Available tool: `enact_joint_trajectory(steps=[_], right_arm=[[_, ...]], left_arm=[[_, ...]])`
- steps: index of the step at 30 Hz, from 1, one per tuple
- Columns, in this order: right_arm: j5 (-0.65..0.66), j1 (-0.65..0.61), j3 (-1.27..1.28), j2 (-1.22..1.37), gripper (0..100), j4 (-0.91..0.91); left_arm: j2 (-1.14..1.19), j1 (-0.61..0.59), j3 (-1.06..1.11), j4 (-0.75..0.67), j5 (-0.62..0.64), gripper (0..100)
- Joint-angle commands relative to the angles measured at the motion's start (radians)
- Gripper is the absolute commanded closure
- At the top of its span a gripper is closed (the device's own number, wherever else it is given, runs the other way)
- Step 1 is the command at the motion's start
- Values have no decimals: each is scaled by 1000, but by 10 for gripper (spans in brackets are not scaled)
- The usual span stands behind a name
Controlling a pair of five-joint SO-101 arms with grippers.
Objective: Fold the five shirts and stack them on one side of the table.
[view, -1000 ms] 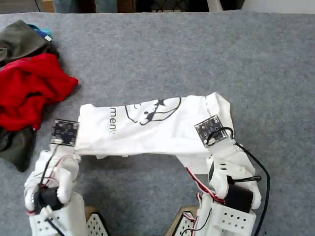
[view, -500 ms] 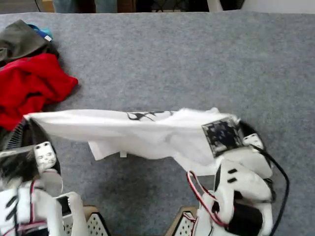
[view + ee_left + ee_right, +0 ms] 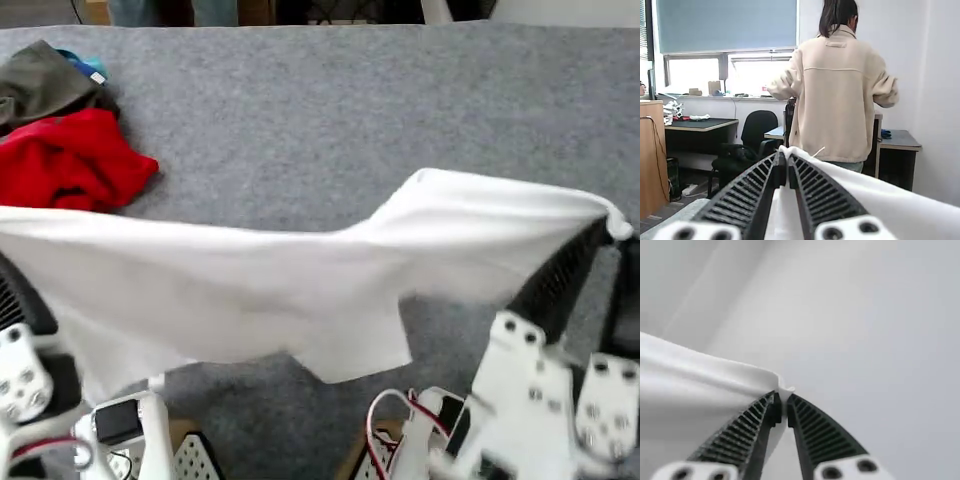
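Observation:
A white shirt point(image 3: 250, 290) hangs stretched in the air across the front of the table, held at both ends. My left gripper point(image 3: 785, 165) is shut on its left edge point(image 3: 880, 205), raised high with its fingers point(image 3: 20, 290) at the left border of the high view. My right gripper point(image 3: 782, 402) is shut on the shirt's right corner point(image 3: 700, 380), which also shows at the right point(image 3: 610, 225) in the high view. A red shirt point(image 3: 70, 165) and a dark olive shirt point(image 3: 40, 80) lie crumpled at the back left of the grey table point(image 3: 330, 110).
A bit of blue cloth point(image 3: 88, 68) peeks from the pile at the back left. The middle and right of the table's grey felt are bare. Both arm bases point(image 3: 420, 450) stand at the front edge.
Both grippers have lifted the white shirt off the table and pulled it apart, so it now hangs spread in the air close to the camera. The printed side no longer shows.

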Motion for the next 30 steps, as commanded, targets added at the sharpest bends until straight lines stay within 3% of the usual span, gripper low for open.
enact_joint_trajectory(steps=[1,7,11,17,24,30], right_arm=[[-5,14,-73,15,984,-83],[64,14,-91,18,984,-218],[94,14,-96,54,984,-296],[92,14,-133,107,984,-304],[158,9,-150,140,984,-315],[193,8,-199,277,984,-543]], left_arm=[[143,44,-321,203,11,971],[316,145,-679,499,9,971],[390,137,-797,594,-2,971],[336,64,-740,592,-66,971],[236,64,-481,582,-89,971],[201,64,-430,549,-89,971]])
